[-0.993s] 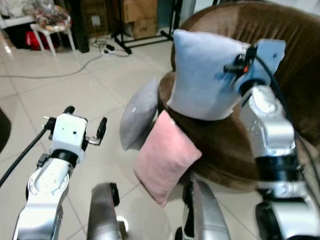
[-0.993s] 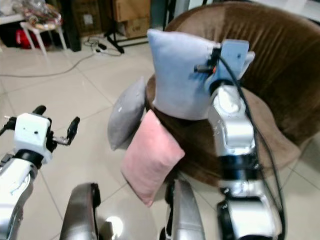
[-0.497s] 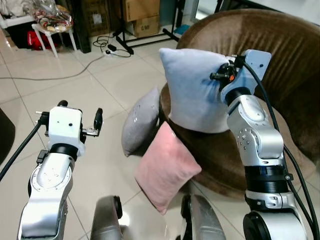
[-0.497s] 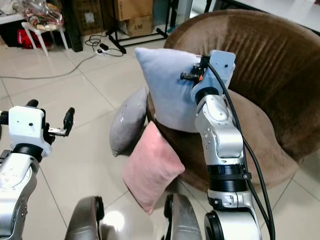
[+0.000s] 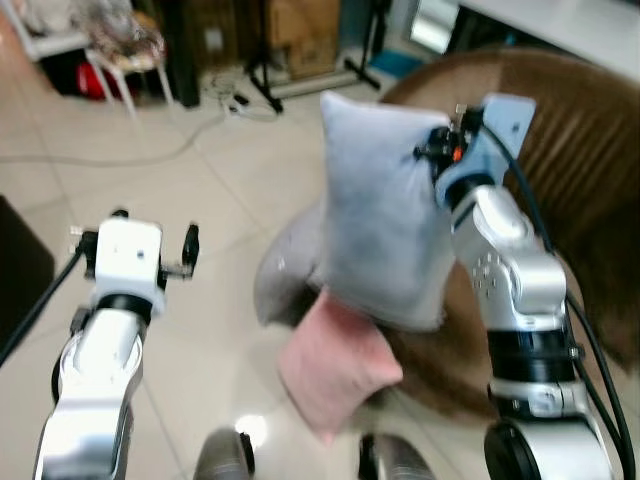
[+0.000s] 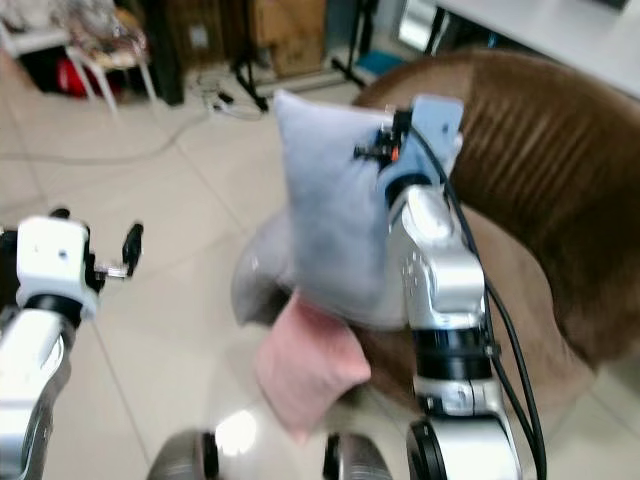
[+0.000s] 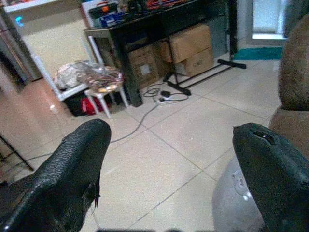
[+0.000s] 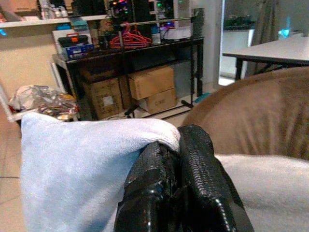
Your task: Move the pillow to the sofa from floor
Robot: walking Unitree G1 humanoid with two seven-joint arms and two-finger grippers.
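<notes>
Right gripper [image 5: 440,152] raised in front of the sofa [image 5: 590,170], fingers [image 8: 193,159] pressed together on the top edge of the blue pillow [image 5: 375,215]. Pillow hanging upright from that grip, clear of the floor [image 5: 200,180], in front of the brown sofa's left side, its lower corner above the seat's front edge. From the right wrist, pale blue fabric [image 8: 77,164] bunched against both black fingers, brown sofa back [image 8: 251,111] behind.

Below the held pillow, a pink pillow [image 5: 335,365] propped against the sofa front, bottom corner on the tiles. Beside it, further left, a grey pillow [image 5: 285,275] leaning on the sofa, partly hidden by the blue one.

Left gripper [image 5: 150,245] held out high over bare tiles, well apart from the pillows, fingers [image 7: 72,169] spread wide with nothing between them. From the left wrist, part of the grey pillow [image 7: 231,198] just past the fingers, and a cable [image 7: 145,116] on the floor.

Head views blurred. Far back: white stool [image 5: 135,60], boxes [image 5: 300,35].
</notes>
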